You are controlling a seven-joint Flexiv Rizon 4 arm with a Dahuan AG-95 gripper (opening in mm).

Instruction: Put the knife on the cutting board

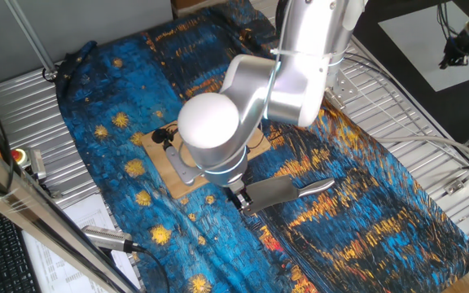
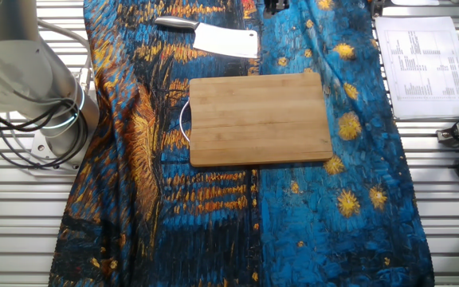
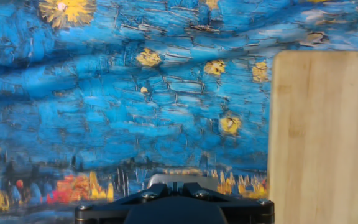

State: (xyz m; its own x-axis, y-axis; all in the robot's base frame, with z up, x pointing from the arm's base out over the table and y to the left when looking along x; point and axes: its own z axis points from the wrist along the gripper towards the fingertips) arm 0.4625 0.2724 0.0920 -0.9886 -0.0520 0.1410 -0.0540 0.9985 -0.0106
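Knife (image 2: 225, 41) lay flat on the blue starry cloth (image 2: 357, 199), just beside the far long edge of the cutting board (image 2: 260, 118) but not on it; its handle pointed away along the cloth. Board bare. In one fixed view the gripper (image 1: 238, 199) hovered near the blade's end nearest the board, mostly hidden under the arm's wrist; whether the jaws stood apart or closed could not be told. Hand view showed only the board's edge, cloth and the blade's end. Judgement: the grasp was the step in hand. A thin flat blade likely needs a square, firm pinch before lifting, then a short carry onto the board.
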